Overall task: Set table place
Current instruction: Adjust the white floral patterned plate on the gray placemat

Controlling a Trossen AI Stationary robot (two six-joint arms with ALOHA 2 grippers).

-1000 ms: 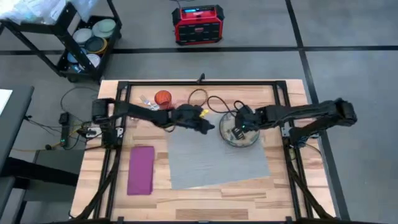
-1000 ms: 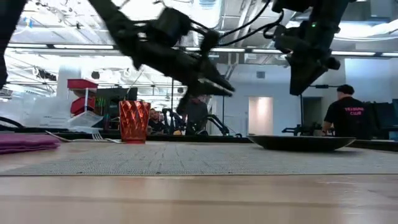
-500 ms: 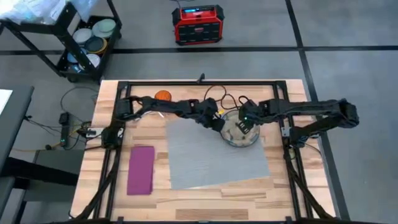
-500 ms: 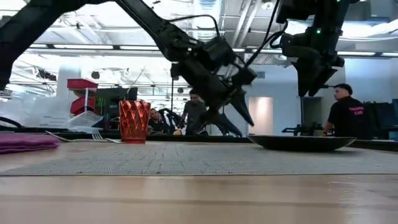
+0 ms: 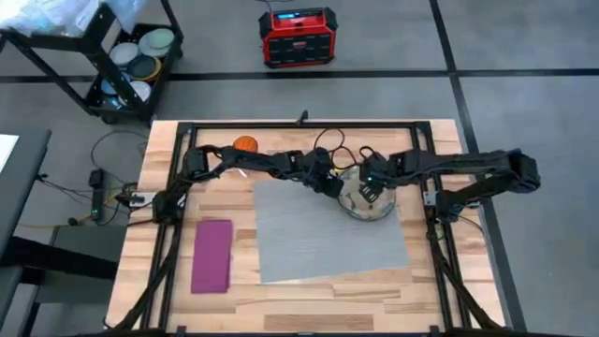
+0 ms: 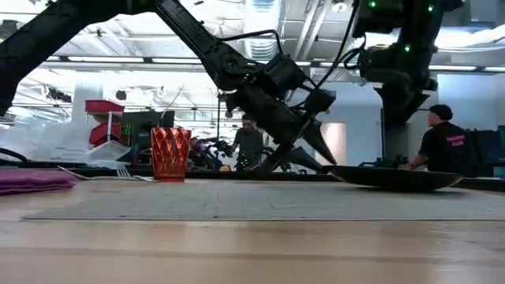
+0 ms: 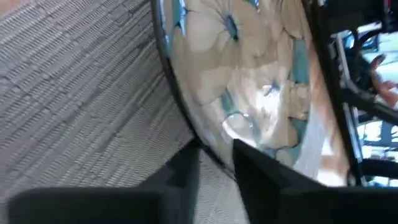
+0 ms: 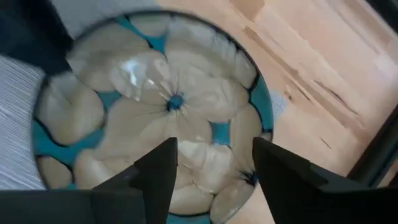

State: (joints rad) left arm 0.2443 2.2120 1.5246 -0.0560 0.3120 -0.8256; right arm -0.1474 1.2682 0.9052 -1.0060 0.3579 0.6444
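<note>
One plate (image 5: 367, 199), one cup (image 6: 170, 154), one napkin (image 5: 212, 255). Left gripper (image 7: 214, 163) jaws straddle plate rim; right gripper (image 8: 214, 163) jaws wide above plate.

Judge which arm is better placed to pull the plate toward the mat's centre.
Left. Its claw straddles the plate rim on the mat side, so it can grip and drag. The right claw hangs open above the plate's middle.

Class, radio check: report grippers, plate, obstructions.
Left gripper fingers astride the plate rim. Right gripper open above plate. Plate overhangs mat corner. Nothing blocking.
</note>
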